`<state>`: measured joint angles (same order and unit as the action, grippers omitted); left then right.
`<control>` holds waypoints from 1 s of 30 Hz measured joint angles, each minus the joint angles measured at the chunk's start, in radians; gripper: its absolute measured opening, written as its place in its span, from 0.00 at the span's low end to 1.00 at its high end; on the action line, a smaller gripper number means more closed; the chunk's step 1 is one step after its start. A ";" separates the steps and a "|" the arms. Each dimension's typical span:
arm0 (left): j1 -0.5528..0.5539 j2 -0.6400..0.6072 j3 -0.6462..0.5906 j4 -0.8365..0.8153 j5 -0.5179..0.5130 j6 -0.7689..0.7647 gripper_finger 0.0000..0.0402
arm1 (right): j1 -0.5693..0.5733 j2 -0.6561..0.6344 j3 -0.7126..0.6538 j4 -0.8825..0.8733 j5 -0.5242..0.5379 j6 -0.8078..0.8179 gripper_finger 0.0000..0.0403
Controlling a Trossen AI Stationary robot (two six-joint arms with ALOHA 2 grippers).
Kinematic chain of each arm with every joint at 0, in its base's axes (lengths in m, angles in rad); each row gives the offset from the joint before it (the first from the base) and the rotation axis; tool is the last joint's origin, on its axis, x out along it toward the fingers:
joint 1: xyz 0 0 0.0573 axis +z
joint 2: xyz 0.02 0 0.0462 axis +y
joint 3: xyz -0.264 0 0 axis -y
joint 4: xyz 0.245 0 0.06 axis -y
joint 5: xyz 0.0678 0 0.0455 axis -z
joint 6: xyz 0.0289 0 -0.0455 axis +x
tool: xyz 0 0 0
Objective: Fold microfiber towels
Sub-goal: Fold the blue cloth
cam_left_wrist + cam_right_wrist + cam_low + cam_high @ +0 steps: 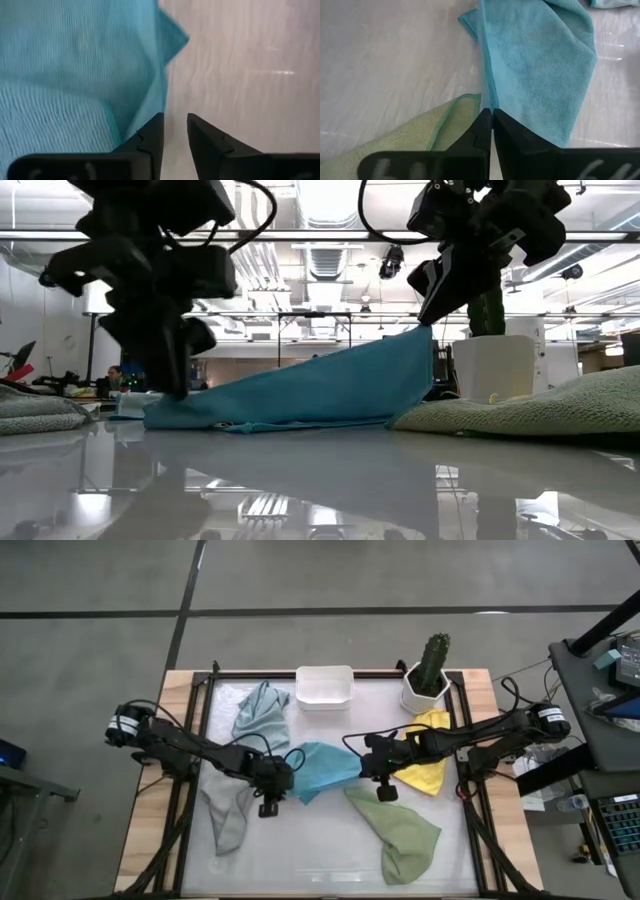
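So my right gripper [491,117] is pinched tight on one corner of the bright blue towel [322,768] mid-table, lifting it so the cloth hangs taut. Left gripper [174,131] sits at the opposite edge, jaws narrow, nothing between them yet.

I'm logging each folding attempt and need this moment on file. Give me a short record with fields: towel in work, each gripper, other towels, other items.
towel in work: bright blue towel, mid-table, one corner lifted
right gripper: shut on that raised corner
left gripper: low at the towel's opposite edge, jaws narrowly apart, nothing between them
other towels: sage green towel, yellow towel, grey towel, pale blue-grey towel
other items: white tub, potted cactus
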<state>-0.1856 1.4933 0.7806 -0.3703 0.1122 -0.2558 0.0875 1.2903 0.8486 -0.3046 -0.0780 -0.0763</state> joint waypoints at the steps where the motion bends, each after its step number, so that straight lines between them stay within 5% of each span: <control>1: 0.000 0.000 -0.001 -0.012 0.001 0.000 0.16 | 0.000 0.000 0.000 0.000 0.000 -0.002 0.02; 16: -0.001 -0.042 0.067 -0.006 0.001 0.037 0.14 | 0.000 0.000 0.000 -0.004 0.000 -0.002 0.02; 23: 0.000 -0.062 0.054 -0.027 -0.139 0.159 0.27 | 0.000 0.000 -0.001 -0.001 0.000 -0.002 0.02; 30: -0.002 -0.027 0.002 -0.018 -0.138 0.160 0.39 | 0.000 0.000 -0.003 -0.002 0.000 -0.003 0.02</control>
<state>-0.1874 1.4666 0.7822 -0.3885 -0.0262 -0.0953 0.0875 1.2903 0.8459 -0.3063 -0.0780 -0.0792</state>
